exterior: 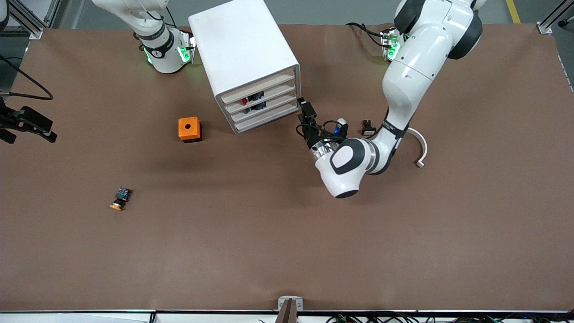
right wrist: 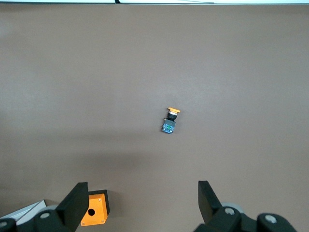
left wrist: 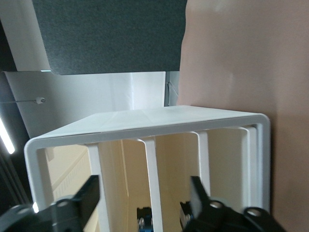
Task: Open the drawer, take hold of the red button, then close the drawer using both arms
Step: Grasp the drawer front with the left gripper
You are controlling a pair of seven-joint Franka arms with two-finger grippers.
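Drawer [exterior: 261,97] shut, long axis along cabinet [exterior: 244,58] front, facing left tool [exterior: 303,111].

Cabinet front: my left gripper [exterior: 306,112] sits right at the cabinet [exterior: 244,54] face, fingers spread, crowding the drawer [exterior: 262,98] fronts.
Toward left arm's end of cabinet: black part [exterior: 368,128] and white curved piece [exterior: 420,148] lie near my left arm.
Nearer the camera than cabinet: I see bare table [exterior: 287,251], only the orange cube [exterior: 189,129] and orange-capped button [exterior: 120,199].
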